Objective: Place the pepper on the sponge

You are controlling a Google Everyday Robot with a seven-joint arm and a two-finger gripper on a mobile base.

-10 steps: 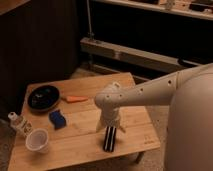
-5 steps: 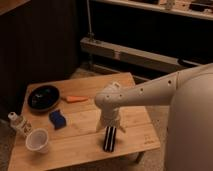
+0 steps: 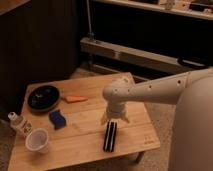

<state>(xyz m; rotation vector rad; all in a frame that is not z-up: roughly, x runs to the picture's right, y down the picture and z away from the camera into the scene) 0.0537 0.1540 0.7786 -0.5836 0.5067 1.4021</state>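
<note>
The orange pepper lies on the wooden table, just right of the round black dish. A bright blue sponge rests flat in front of the dish, a short way left of and nearer than the pepper. My gripper hangs at the end of the white arm over the table's right half, well right of both. Its fingers point down and stand open with nothing between them, directly above a long black ridged bar.
A round black dish sits at the table's back left. A white cup and a small bottle stand at the front left corner. A dark wall and metal shelving rise behind the table.
</note>
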